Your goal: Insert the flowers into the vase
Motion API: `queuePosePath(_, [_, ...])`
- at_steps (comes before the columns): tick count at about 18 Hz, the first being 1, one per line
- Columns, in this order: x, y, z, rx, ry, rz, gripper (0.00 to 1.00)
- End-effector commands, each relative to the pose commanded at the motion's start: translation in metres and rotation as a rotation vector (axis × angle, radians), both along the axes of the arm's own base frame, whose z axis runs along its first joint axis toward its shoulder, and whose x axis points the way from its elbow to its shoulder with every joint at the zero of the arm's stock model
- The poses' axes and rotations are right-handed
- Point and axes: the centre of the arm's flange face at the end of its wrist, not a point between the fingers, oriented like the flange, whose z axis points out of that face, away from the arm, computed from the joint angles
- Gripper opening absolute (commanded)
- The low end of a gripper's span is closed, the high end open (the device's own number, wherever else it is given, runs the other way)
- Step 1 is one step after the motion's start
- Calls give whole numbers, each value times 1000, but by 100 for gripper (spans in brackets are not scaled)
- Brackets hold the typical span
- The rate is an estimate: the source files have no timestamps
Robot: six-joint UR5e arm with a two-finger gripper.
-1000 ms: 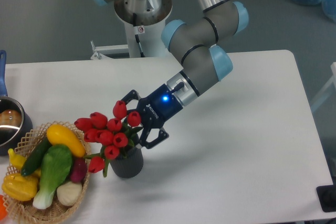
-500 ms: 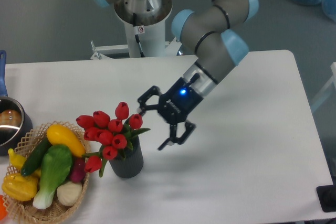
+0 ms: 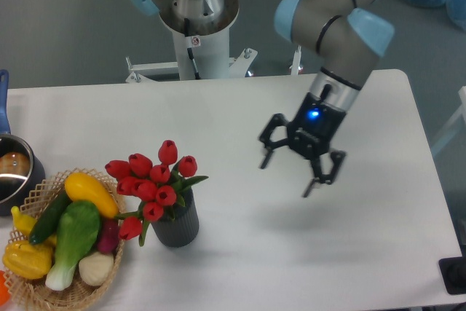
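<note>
The flowers (image 3: 153,180), a bunch of red tulip buds with green leaves, stand with their stems down in the vase (image 3: 177,226). The vase is a short dark grey ribbed cylinder on the white table, left of centre near the front. My gripper (image 3: 287,178) hangs open over the table, well to the right of the flowers, with nothing between its fingers. It touches neither the flowers nor the vase.
A woven wicker basket (image 3: 44,293) of vegetables sits at the front left, close against the flowers. A metal pot (image 3: 14,172) with a blue handle stands at the left edge. The robot's base column (image 3: 196,27) rises behind the table.
My gripper has let go of the flowers and drawn away to the right. The flowers stay standing in the vase.
</note>
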Motion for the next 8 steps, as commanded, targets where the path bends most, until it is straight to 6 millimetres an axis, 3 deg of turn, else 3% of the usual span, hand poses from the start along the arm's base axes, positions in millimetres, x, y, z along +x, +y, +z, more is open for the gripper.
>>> queuePosePath(2, [-20, -2, -21, -110, 36, -5, 100])
queuePosePath(8, [-36, -18, -18, -209, 93, 9, 100])
